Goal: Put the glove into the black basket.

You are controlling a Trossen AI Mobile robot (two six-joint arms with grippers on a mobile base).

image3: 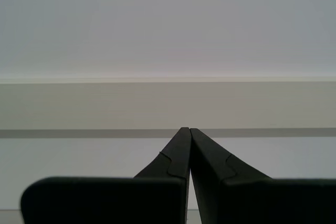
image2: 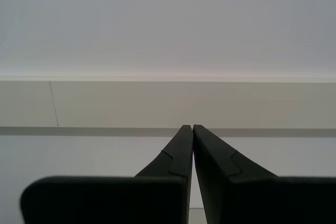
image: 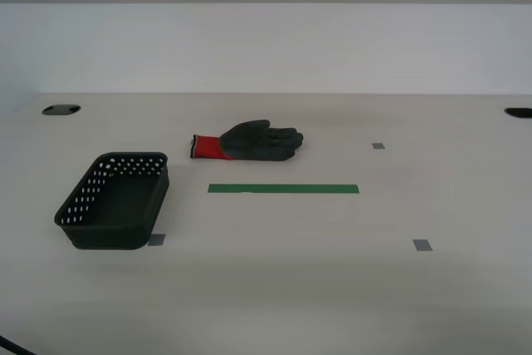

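Note:
The glove (image: 249, 141), dark grey with a red knit cuff, lies flat on the table in the exterior view, near the middle and toward the back, cuff pointing to the exterior view's left. The black basket (image: 91, 189), with rows of small holes in its sloping sides, sits upright and empty at the exterior view's left, nearer the front. My first gripper (image3: 189, 129) is shut with its jaws touching, facing a pale wall. My second gripper (image2: 192, 126) is shut likewise, facing the wall. Neither gripper shows in the exterior view, and neither holds anything.
A green tape strip (image: 283, 189) lies in front of the glove. Small grey tape squares (image: 422, 245) mark the table at the exterior view's right and by the basket. Dark cable holes (image: 61, 110) sit at the back corners. A white wall stands behind the table.

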